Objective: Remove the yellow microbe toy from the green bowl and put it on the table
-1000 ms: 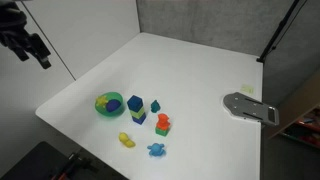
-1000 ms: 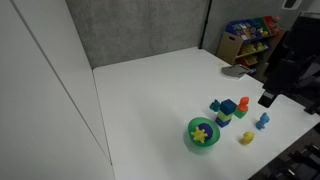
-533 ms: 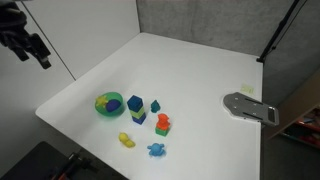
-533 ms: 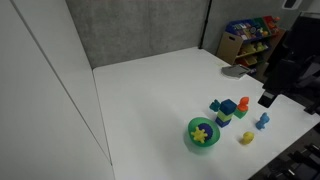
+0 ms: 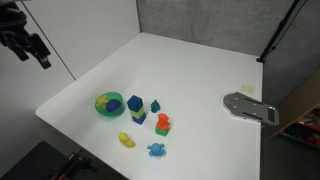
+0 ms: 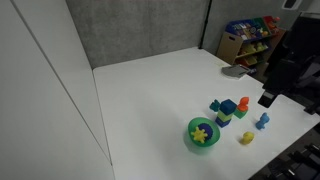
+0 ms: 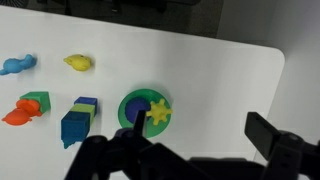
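The yellow microbe toy (image 5: 103, 102) (image 6: 202, 131) lies in the green bowl (image 5: 109, 114) (image 6: 203, 146) near the front of the white table (image 5: 190, 70) (image 6: 150, 90). In the wrist view the toy (image 7: 159, 111) sits in the bowl (image 7: 124, 105) beside a blue piece (image 7: 136, 105). My gripper (image 7: 200, 138) is open and empty. It hangs high above the table, well away from the bowl, and shows in both exterior views (image 5: 28, 48) (image 6: 270, 90).
A longer yellow toy (image 5: 126, 139) (image 6: 246, 138) (image 7: 78, 62), blue blocks (image 5: 136, 104) (image 7: 78, 120), a blue figure (image 5: 157, 150) (image 7: 16, 65) and an orange piece (image 5: 163, 124) (image 7: 20, 113) lie beside the bowl. A grey metal plate (image 5: 250, 107) sits at the table's edge.
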Controlling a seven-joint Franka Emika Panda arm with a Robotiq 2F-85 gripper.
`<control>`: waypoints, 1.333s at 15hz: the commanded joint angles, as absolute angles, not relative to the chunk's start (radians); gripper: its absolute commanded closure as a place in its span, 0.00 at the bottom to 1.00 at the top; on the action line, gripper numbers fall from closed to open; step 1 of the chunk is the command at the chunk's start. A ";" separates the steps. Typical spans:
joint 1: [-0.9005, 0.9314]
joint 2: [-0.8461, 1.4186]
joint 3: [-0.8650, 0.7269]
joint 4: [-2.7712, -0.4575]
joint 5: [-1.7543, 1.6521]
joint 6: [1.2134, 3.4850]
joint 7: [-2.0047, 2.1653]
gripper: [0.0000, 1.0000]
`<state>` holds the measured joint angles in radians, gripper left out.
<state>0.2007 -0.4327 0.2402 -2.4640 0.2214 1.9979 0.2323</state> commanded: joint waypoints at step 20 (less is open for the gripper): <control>0.215 0.079 0.266 -2.269 0.021 2.344 0.396 0.00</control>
